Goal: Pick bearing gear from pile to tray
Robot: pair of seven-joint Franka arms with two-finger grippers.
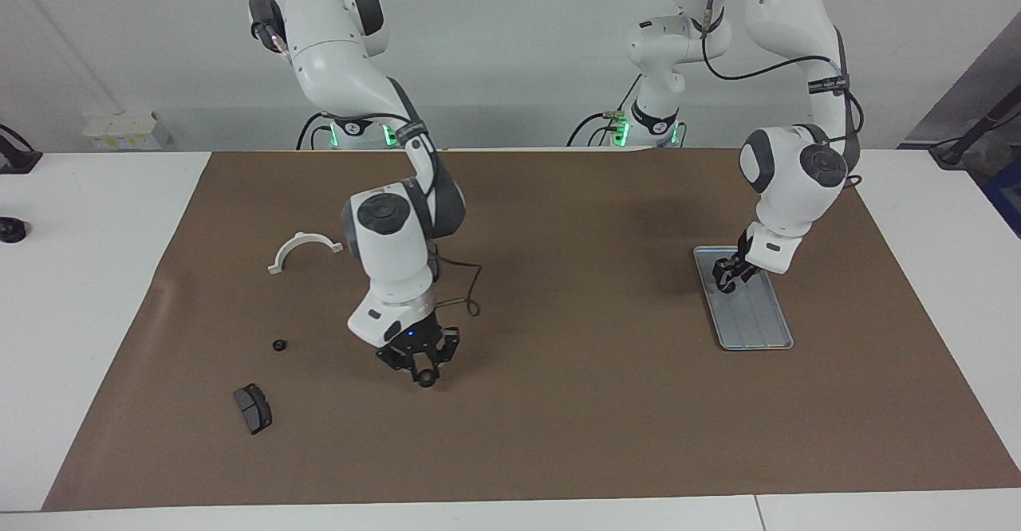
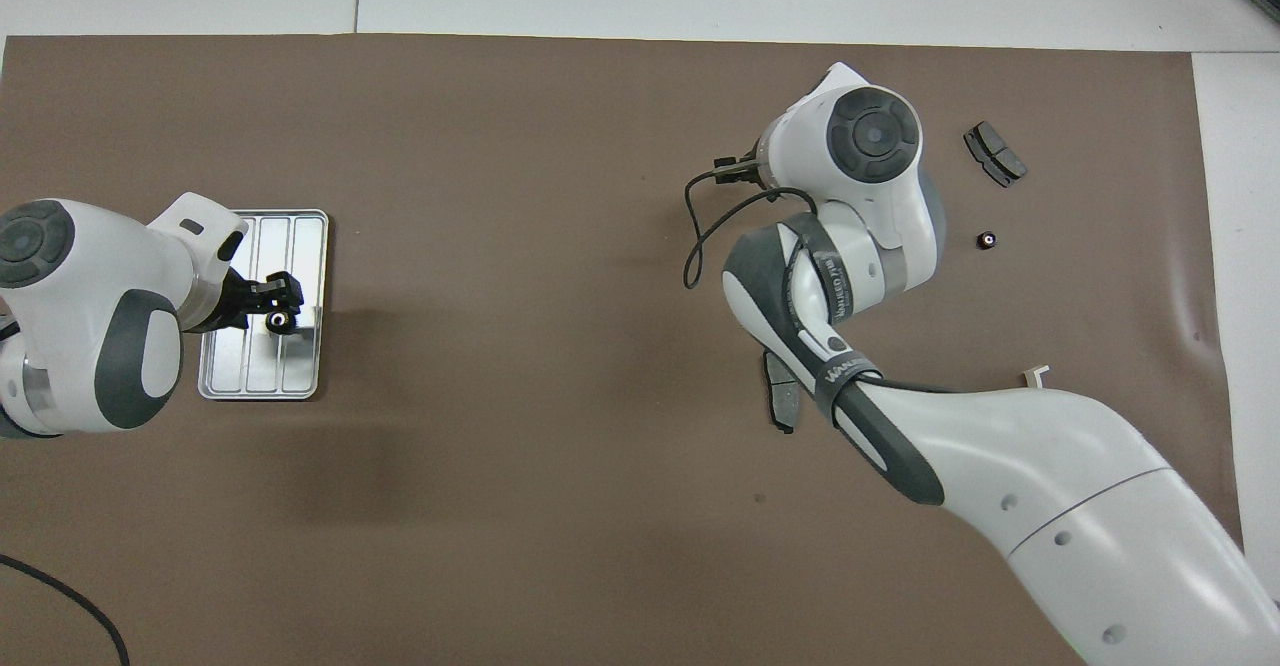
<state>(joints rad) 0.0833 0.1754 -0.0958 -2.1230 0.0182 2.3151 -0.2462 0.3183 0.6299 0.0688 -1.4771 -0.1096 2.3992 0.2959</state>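
Right gripper [image 1: 427,371] raised over bare brown mat [image 1: 558,403], pinching small black round bearing ring [image 1: 427,379] at fingertips. Left gripper [image 1: 727,274] low over flat ridged silver-grey metal tray [image 1: 758,332], beside second ring [image 2: 277,321]; finger state cannot tell. Relative to tray, toward right arm's end: loose ring [image 1: 278,345], dark grey curved pad [image 1: 253,408], white half-ring bracket [image 1: 304,249]. Judgement: ring light, rigid, smooth, roll-prone; grip across outer rim.

Left tool [image 1: 730,274] low, beside a ring, finger state cannot tell; right tool [image 1: 425,371] raised, gripping one.
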